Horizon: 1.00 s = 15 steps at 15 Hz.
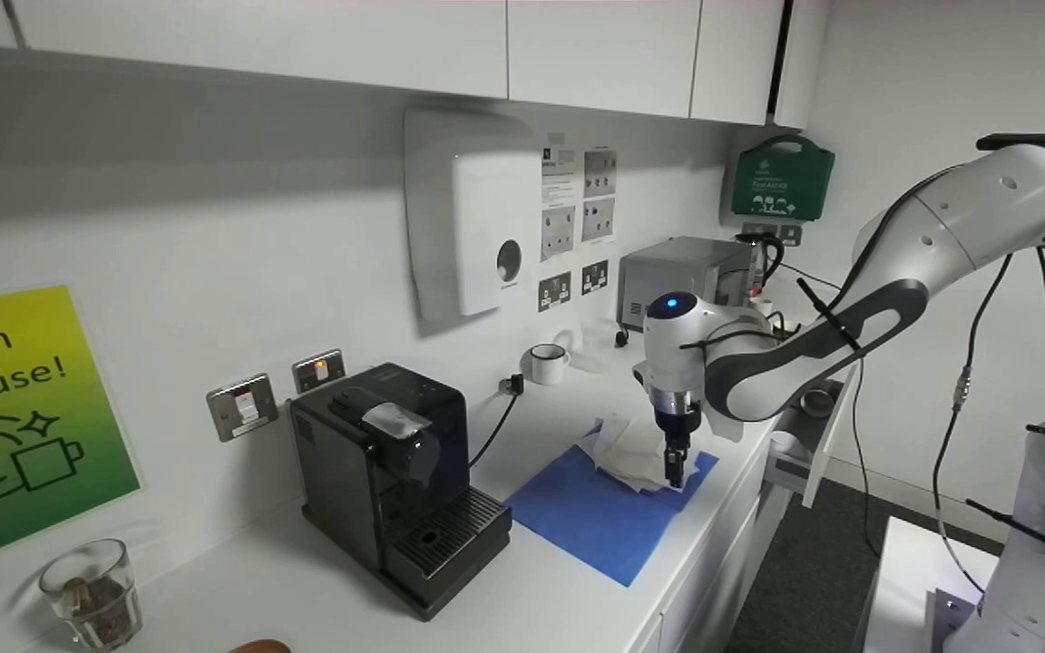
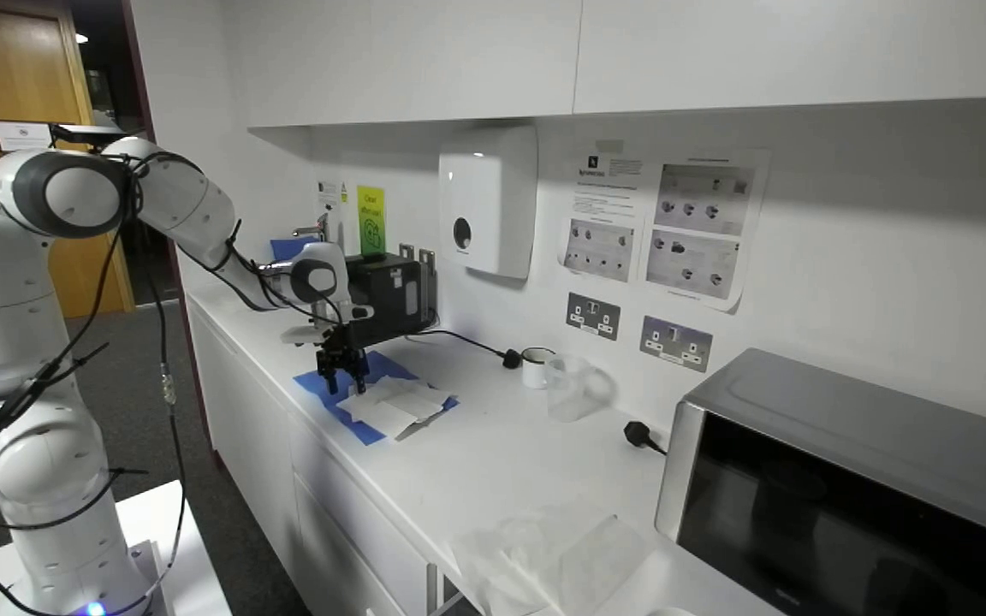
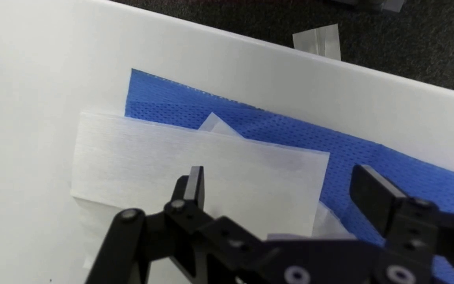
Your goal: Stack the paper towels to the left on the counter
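Note:
White paper towels lie in a loose, overlapping pile on the counter (image 1: pixel 559 589), partly on a blue cloth (image 1: pixel 577 517). The pile shows in both exterior views (image 1: pixel 627 453) (image 2: pixel 399 402). In the wrist view the top towel (image 3: pixel 227 169) lies flat across the blue cloth (image 3: pixel 290 128), with other towel corners showing under it. My gripper (image 3: pixel 279 169) is open and empty, its fingers pointing down. One finger is over the towel and one over the cloth. In both exterior views the gripper (image 1: pixel 675 467) (image 2: pixel 347 389) is at the pile's edge; whether it touches is unclear.
A black coffee machine (image 1: pixel 395 481) stands on the counter. A mug (image 2: pixel 537 368), a clear cup (image 2: pixel 567 389) and a dispenser (image 2: pixel 489 201) are at the wall side. A microwave (image 2: pixel 801 488) and translucent white sheets (image 2: pixel 557 556) are farther along. A drawer (image 1: pixel 799 462) stands open.

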Each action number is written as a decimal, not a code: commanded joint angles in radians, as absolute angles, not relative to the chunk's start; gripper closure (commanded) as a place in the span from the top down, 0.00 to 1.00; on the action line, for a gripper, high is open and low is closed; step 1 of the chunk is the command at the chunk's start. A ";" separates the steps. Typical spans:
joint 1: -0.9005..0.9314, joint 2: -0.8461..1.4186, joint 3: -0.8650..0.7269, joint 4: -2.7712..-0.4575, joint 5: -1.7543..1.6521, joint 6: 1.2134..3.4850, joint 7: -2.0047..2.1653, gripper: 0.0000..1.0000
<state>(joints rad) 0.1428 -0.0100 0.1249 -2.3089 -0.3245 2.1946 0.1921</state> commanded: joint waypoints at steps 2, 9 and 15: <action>0.139 -0.010 0.129 -2.307 -0.323 2.192 0.191 1.00; 0.137 0.011 0.126 -2.296 -0.312 2.192 0.194 1.00; 0.142 0.050 0.127 -2.275 -0.328 2.193 0.210 1.00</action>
